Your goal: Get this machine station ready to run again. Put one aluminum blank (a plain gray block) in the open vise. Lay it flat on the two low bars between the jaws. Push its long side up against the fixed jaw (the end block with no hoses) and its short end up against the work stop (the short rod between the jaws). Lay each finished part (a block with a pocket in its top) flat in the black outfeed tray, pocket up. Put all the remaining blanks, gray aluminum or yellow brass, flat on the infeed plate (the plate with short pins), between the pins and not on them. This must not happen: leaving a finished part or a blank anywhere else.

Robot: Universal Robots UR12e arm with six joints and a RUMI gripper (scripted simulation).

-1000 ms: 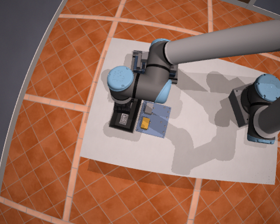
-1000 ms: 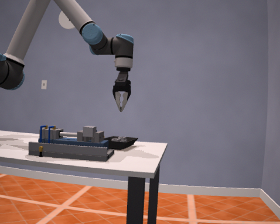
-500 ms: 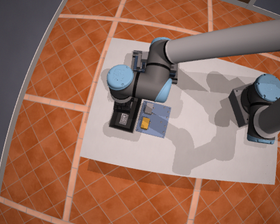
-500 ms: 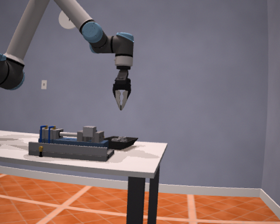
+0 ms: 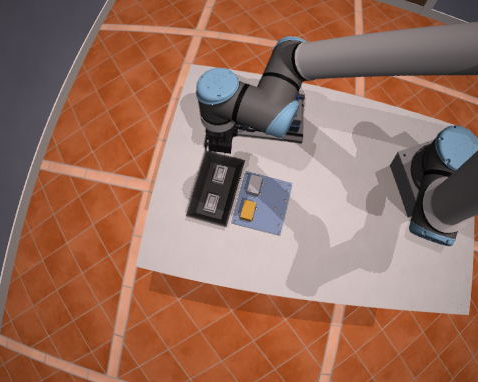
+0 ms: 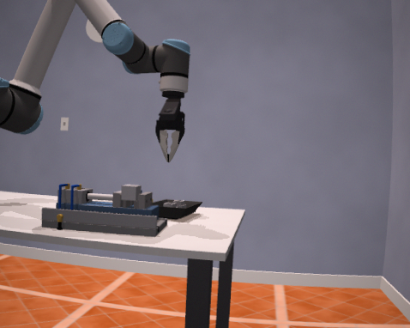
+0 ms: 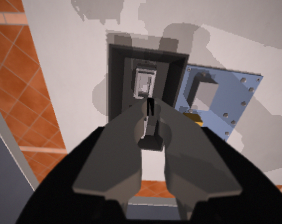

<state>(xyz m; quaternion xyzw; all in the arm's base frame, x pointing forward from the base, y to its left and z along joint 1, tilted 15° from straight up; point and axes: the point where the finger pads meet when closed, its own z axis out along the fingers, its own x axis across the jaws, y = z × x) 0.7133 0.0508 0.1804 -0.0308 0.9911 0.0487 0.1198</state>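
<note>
From the top view, two pocketed gray finished parts [image 5: 219, 174] are lying pocket-up in the shallow black outfeed tray [image 5: 195, 189]. Right beside it, the blue infeed plate with short pins [image 5: 275, 210] is carrying a plain gray aluminum blank [image 5: 255, 183] and a yellow brass blank [image 5: 248, 210]. The arm's wrist is covering most of the vise, so I can't tell from here whether a blank is sitting in it.

In the exterior view, the dark two-jaw gripper [image 6: 169, 157] is hanging well above the white table [image 6: 210, 240], pointing down, fingers pinched together on nothing. The gray vise with blue hoses [image 6: 111, 206] is sitting near the tray's end; something blocky is showing between the jaws, but I can't make out what.

The wrist view is looking straight down past the closed fingertips at one finished part in the tray, with the plate off to the side.

My guess on handling: these metal blocks are going to be rigid, fairly heavy and smooth-sided, so I'd be pinching across the two long faces near the middle to keep one from tipping.
</note>
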